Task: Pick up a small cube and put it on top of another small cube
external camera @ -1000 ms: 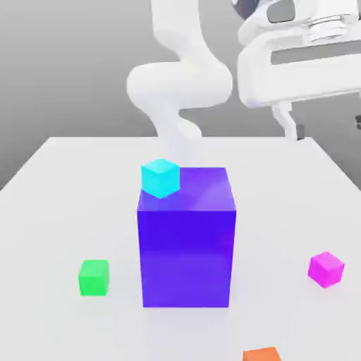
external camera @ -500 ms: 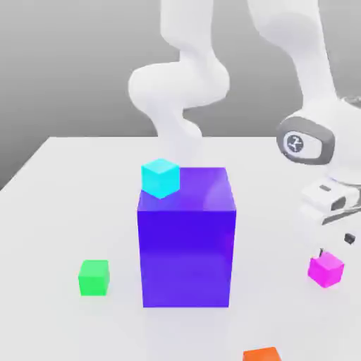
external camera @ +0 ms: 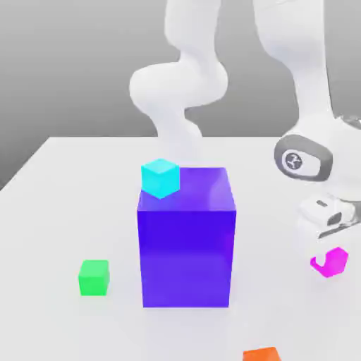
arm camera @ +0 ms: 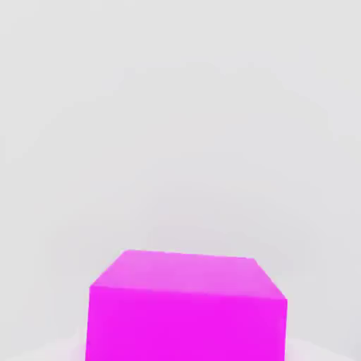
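The hand [external camera: 327, 254] is lowered at about 3 o'clock from the big blue-purple block [external camera: 186, 240], near the exterior view's right edge, and is clenched on the small magenta cube [external camera: 330, 261]; the white casing of the hand covers the cube's upper part, and the visible lower faces are flat, matte and sharply edged. In the hand view the small magenta cube [arm camera: 187, 307] shows a plain, uniformly coloured top and front face against the pale, smooth bench [arm camera: 180, 127]. The bench [external camera: 63, 204] is a flat white surface with no visible texture. The big blue-purple block is a tall, glossy, slightly translucent box standing upright at the centre. A small cyan cube [external camera: 161, 178] rests on its top at the 11 o'clock corner. A small green cube [external camera: 94, 277] lies on the bench at about 8 o'clock from the block, well apart from it. An orange object [external camera: 261, 355] is cut off at the 5 o'clock edge.
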Robot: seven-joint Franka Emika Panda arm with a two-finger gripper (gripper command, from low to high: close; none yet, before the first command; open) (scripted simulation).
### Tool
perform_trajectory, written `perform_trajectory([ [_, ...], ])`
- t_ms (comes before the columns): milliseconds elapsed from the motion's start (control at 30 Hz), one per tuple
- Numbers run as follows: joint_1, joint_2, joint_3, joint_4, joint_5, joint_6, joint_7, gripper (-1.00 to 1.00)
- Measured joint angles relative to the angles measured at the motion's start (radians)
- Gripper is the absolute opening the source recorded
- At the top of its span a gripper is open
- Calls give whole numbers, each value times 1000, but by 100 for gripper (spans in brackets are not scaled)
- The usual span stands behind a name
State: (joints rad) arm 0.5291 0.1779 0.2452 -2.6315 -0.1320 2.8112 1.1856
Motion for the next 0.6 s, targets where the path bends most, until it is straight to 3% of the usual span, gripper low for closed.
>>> perform_trajectory([
  [167,-28,-43,55,104,43,-11,-184,-100],
  [600,-306,-219,-83,87,42,-87,-910,-100],
])
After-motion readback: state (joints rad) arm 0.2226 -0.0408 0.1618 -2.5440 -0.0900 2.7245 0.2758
